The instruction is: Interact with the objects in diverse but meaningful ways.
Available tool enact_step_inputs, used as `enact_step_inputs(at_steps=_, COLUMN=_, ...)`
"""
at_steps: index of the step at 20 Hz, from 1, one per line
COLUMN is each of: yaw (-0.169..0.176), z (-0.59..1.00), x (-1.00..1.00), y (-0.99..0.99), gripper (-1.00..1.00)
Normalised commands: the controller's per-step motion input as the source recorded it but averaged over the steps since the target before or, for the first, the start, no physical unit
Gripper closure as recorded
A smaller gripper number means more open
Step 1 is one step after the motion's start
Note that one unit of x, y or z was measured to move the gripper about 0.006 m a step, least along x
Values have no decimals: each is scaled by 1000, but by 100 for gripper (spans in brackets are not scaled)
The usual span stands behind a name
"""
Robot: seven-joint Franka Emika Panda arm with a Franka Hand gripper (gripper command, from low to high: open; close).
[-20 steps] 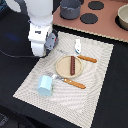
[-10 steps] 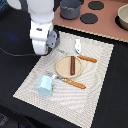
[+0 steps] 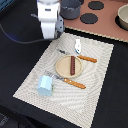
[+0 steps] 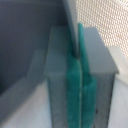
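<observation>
In the exterior view a brown sausage [image 3: 73, 64] lies on a round wooden plate [image 3: 64, 70] in the middle of a woven placemat [image 3: 95, 95]. A light-blue cup [image 3: 45, 85] stands on the mat's near corner at the exterior view's left. The small white shaker [image 3: 77, 46] is beyond the plate. A grey pot [image 3: 71, 7] stands at the back. My gripper [image 3: 49, 38] hangs over the mat's far corner at the exterior view's left, apart from all of them. In the wrist view its teal pads [image 4: 75, 85] show; it is part open.
Two orange-handled utensils flank the plate: one [image 3: 86, 58] on the far side and one [image 3: 74, 83] on the near side. Black round burners [image 3: 90, 18] sit on a brown board at the back. At the exterior view's right edge is a bowl [image 3: 122, 17].
The arm has shifted slightly toward the exterior view's right. The objects on the mat have not moved.
</observation>
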Motion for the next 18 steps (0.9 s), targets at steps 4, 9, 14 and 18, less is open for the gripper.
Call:
enact_step_inputs(at_steps=4, yaw=43, z=346, x=719, y=-16, gripper=100)
enact_step_inputs(at_steps=9, yaw=34, z=239, x=758, y=-5, gripper=100)
enact_step_inputs(at_steps=14, yaw=66, z=171, x=646, y=60, gripper=100)
enact_step_inputs(at_steps=18, yaw=70, z=196, x=664, y=179, gripper=100)
